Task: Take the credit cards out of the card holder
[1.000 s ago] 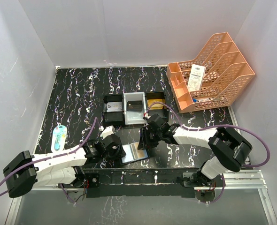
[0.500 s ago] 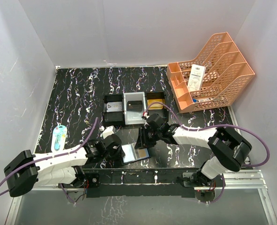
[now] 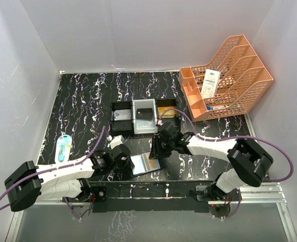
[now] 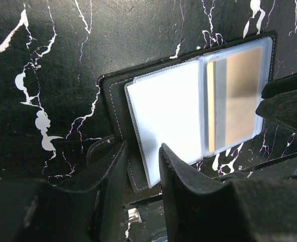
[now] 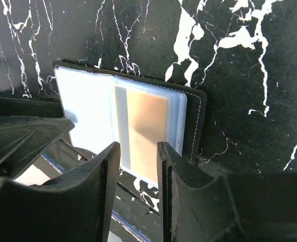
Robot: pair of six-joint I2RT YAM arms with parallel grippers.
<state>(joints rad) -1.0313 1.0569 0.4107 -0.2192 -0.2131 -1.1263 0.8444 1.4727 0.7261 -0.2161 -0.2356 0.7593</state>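
Observation:
The card holder (image 3: 142,165) lies open near the table's front edge, between my two grippers. Its clear sleeves (image 4: 163,116) sit inside a dark stitched cover (image 5: 195,121). A gold credit card (image 4: 237,98) with a grey stripe shows inside the right sleeve (image 5: 146,128). My left gripper (image 4: 141,160) hangs over the holder's left panel, jaws a narrow gap apart, with the panel's near corner seen between them. My right gripper (image 5: 137,154) hovers over the gold card, jaws slightly apart, with nothing visibly clamped. From above, the left gripper (image 3: 128,159) and right gripper (image 3: 156,151) flank the holder.
A row of three small bins (image 3: 144,116) stands just behind the grippers, with cards lying in them. An orange mesh file rack (image 3: 229,80) holding a white slip (image 3: 210,83) fills the back right. A blue packaged item (image 3: 64,147) lies at the left. White walls enclose the table.
The left jaws have narrowed over the holder's left panel. The right gripper has shifted slightly. The holder stays in place.

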